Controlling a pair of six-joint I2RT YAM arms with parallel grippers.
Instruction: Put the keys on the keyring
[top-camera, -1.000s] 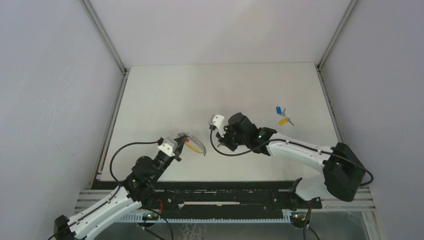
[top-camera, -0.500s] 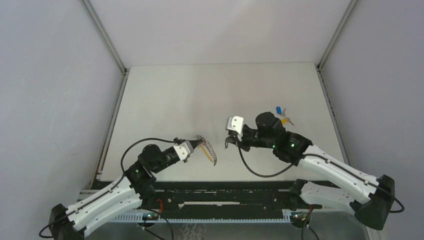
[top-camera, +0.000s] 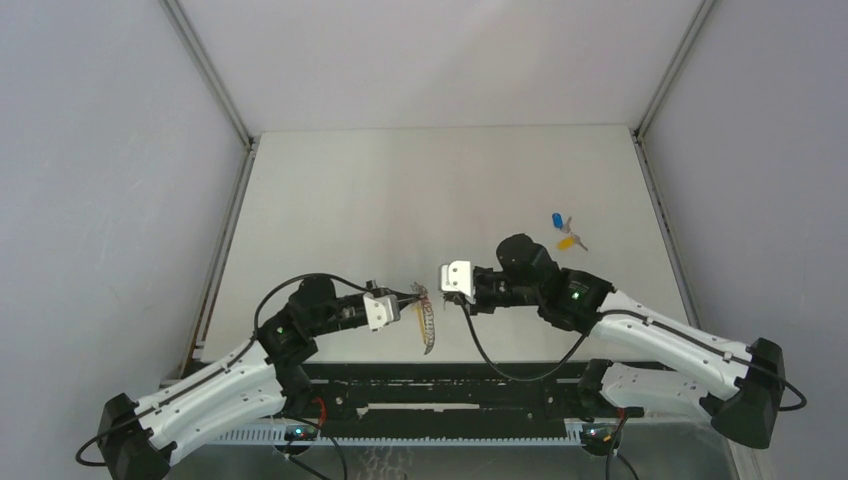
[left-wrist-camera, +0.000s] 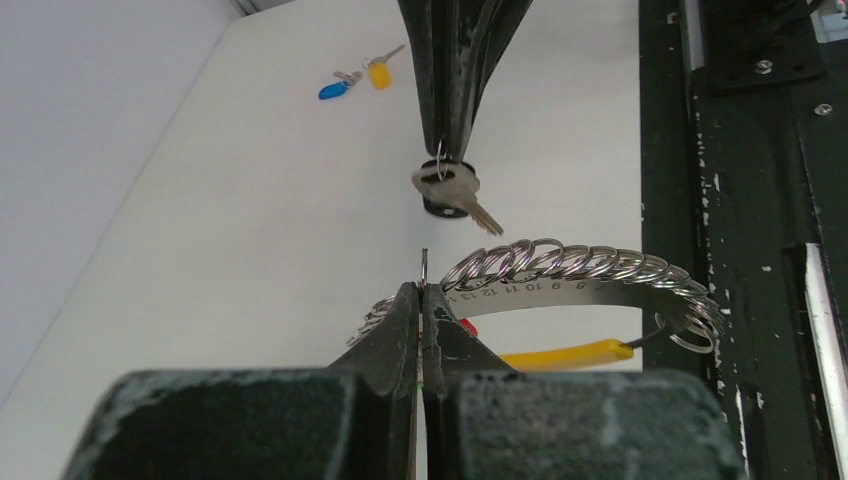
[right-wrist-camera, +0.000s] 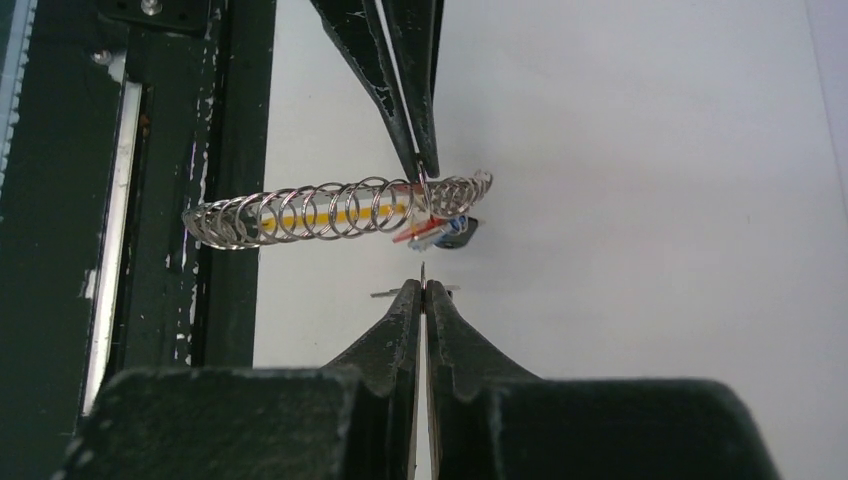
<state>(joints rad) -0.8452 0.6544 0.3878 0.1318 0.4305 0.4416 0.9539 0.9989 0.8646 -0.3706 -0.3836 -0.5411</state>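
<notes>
My left gripper (left-wrist-camera: 424, 290) is shut on one small ring of the keyring (left-wrist-camera: 580, 270), a curved metal band strung with many wire rings and carrying a yellow piece (left-wrist-camera: 560, 355). In the top view the keyring (top-camera: 428, 322) hangs from the left gripper (top-camera: 413, 297) near the table's front edge. Facing it, my right gripper (right-wrist-camera: 424, 290) is shut on the thin ring of a black-rimmed key (left-wrist-camera: 450, 190), which dangles just above the keyring without touching it. The right wrist view shows the keyring (right-wrist-camera: 330, 212) close in front. A blue key (top-camera: 557, 220) and a yellow key (top-camera: 567, 241) lie at the right of the table.
The black rail (top-camera: 450, 385) that carries the arm bases runs along the front edge, right below both grippers. Grey walls enclose the white table (top-camera: 400, 190) on three sides.
The two grippers have come closer together. The left carried the keyring rightward, the right lifted the key higher. Their fingertips now almost meet.
</notes>
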